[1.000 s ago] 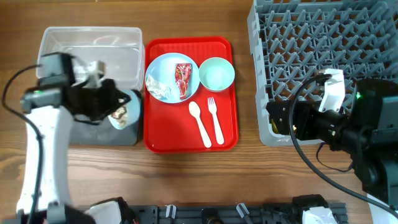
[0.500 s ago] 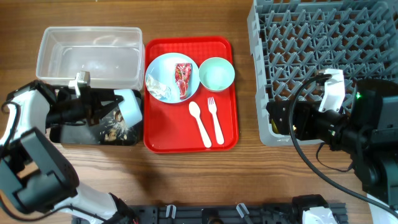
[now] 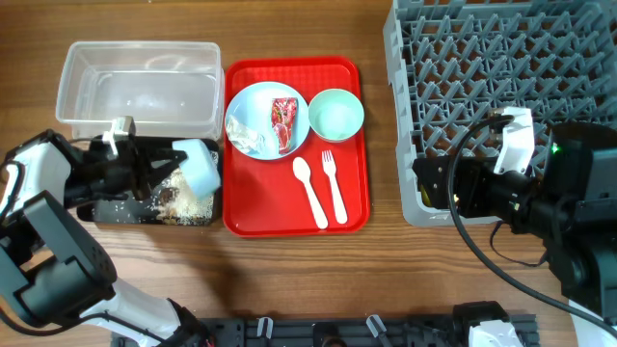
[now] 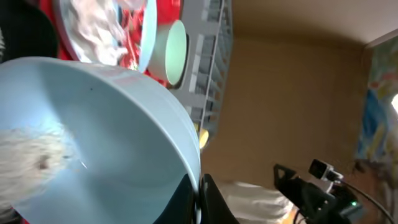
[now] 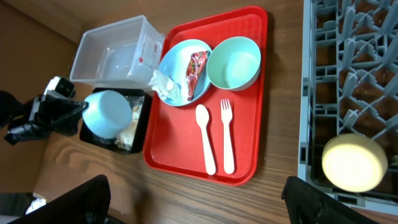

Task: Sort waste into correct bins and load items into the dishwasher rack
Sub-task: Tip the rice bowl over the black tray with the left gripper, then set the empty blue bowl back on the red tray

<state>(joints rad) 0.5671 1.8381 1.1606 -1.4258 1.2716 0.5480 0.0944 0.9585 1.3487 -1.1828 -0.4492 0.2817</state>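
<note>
The wooden desk (image 3: pixel 289 280) shows bare wood along its near edge and in a strip between the red tray (image 3: pixel 260 224) and the dishwasher rack (image 3: pixel 482 58) at the far right corner. Near the left edge, my left gripper (image 3: pixel 159 169) pinches the small pale blue bowl (image 3: pixel 201 166) by its rim, tipped over the black tray (image 3: pixel 116 210) and the food scraps (image 3: pixel 183 198). My right gripper (image 3: pixel 434 185) hangs at the rack's near edge, fingers spread.

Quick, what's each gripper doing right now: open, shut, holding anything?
Left gripper: closed on the small blue bowl, tipped over the black tray.
Right gripper: open, holding nothing.
</note>
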